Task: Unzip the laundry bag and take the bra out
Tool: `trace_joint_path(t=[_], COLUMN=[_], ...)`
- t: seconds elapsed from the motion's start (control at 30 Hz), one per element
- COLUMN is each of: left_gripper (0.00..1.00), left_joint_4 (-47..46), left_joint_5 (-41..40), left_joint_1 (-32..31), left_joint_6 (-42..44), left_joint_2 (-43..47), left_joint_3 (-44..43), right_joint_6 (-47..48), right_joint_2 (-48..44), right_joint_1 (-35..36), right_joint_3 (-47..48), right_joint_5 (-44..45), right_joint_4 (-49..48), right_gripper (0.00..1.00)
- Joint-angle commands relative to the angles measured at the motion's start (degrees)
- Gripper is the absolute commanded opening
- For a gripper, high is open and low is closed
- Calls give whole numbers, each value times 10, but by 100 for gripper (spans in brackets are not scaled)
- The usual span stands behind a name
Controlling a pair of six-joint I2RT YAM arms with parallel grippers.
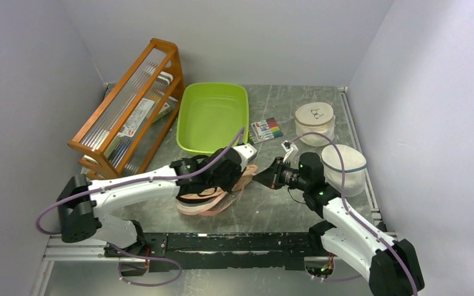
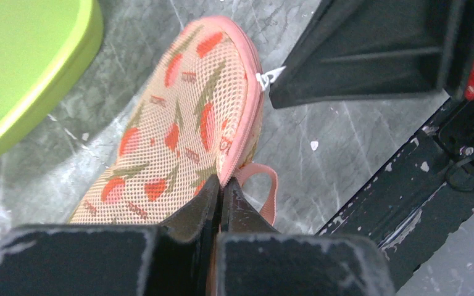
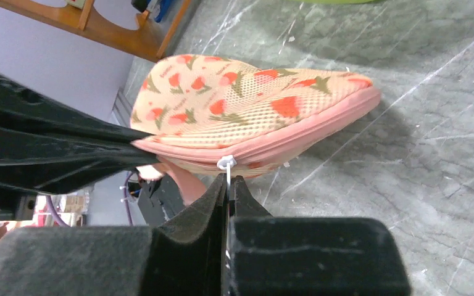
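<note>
- the left fingers point(image 2: 217, 192) are clenched on the pink edging of the laundry bag point(image 2: 185, 129), right where the pink loop point(image 2: 269, 185) comes off it.
- the right fingers point(image 3: 227, 185) are pinched tight on the small white zip pull point(image 3: 226, 163), which hangs from the bag's pink rim about midway along one lobe.
- the two sets of fingers meet the bag from opposite sides: the left at the near end by the loop, the right at the side edge further along.
- the bag sits near the middle front of the counter point(image 1: 278, 209), between the two arms; in the right wrist view one lobe looks raised, with a shadow below it.
- it is cream-peach mesh fabric printed with small red and green shapes, and has a thick pink border; along the stretch that shows, the pink edges lie together.
- the counter is grey, marbled stone with white scratches and specks, and a black rail runs along its near edge.
- further back stand a lime green tub point(image 1: 213, 117), a pack of markers point(image 1: 266, 129) and two round white lidded tubs point(image 1: 314, 120) on the right.
- a wooden rack point(image 1: 129, 105) stands at the far left, and pale grey walls close in three sides.
</note>
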State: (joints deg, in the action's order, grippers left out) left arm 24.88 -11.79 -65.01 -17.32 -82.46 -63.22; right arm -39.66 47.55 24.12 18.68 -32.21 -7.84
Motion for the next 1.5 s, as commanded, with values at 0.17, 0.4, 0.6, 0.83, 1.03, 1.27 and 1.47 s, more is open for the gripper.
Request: trace_joint_path(t=[0.17, 0.4, 0.6, 0.83, 1.03, 1.27, 1.47], left_gripper=[7, 7, 7, 7, 7, 7, 7], left_joint_4=[-25, -52, -49, -45, -47, -39, -22], left_joint_5=[-67, -82, -83, -86, -83, -75, -66], left_joint_1=[-8, -8, -7, -7, -7, -8, -7], left_joint_6=[52, 47, 41, 36, 36, 37, 52], left_joint_2=[106, 175, 212, 239, 248, 241, 220], left_joint_3=[38, 62, 61, 53, 37, 17, -1], right_joint_6=[0, 6, 0, -18, -27, -36, -30], right_joint_2=[41, 54, 70, 56, 81, 149, 192], right_joint_1=[-1, -2, -5, -7, -7, -6, -1], right_joint_3=[13, -13, -32, -61, -97, -116, -113], right_joint_5=[-4, 19, 48, 84, 100, 76, 65], right_joint_4=[-14, -52, -90, -141, -219, -316, -355], right_gripper=[0, 0, 0, 0, 0, 0, 0])
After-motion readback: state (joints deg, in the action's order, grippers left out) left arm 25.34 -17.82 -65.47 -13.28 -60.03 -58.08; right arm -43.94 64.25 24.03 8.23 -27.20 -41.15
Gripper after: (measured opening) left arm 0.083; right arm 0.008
